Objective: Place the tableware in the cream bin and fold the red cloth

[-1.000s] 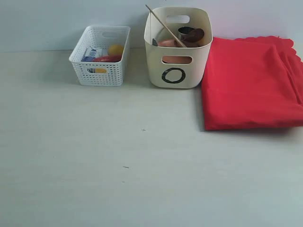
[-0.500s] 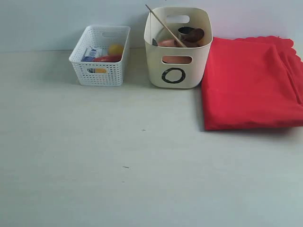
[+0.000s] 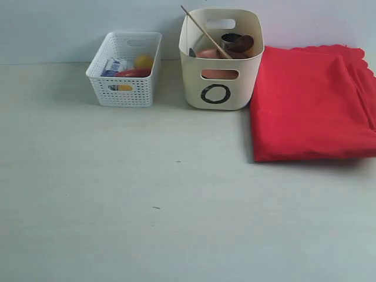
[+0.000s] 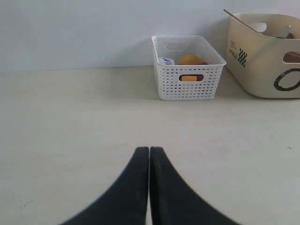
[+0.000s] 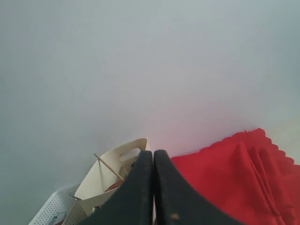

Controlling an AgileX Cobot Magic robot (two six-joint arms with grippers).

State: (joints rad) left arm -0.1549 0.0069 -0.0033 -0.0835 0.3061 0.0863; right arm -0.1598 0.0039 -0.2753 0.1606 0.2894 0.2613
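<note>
The cream bin (image 3: 221, 76) stands at the back of the table with its black ring mark facing front. Tableware lies inside it: a chopstick (image 3: 202, 30) leans out over the rim, beside a dark spoon (image 3: 242, 43) and a pink plate (image 3: 218, 74) seen through the handle slot. The red cloth (image 3: 308, 103) lies folded flat to the bin's right, scalloped edge at the back. Neither arm shows in the exterior view. My left gripper (image 4: 149, 150) is shut and empty above bare table. My right gripper (image 5: 153, 153) is shut and empty, with the bin (image 5: 110, 173) and cloth (image 5: 225, 178) beyond it.
A white lattice basket (image 3: 125, 88) with a lemon (image 3: 143, 61), a milk carton (image 3: 115, 66) and other food stands left of the cream bin, also seen as the basket (image 4: 187, 84) in the left wrist view. A pale wall rises behind the table.
</note>
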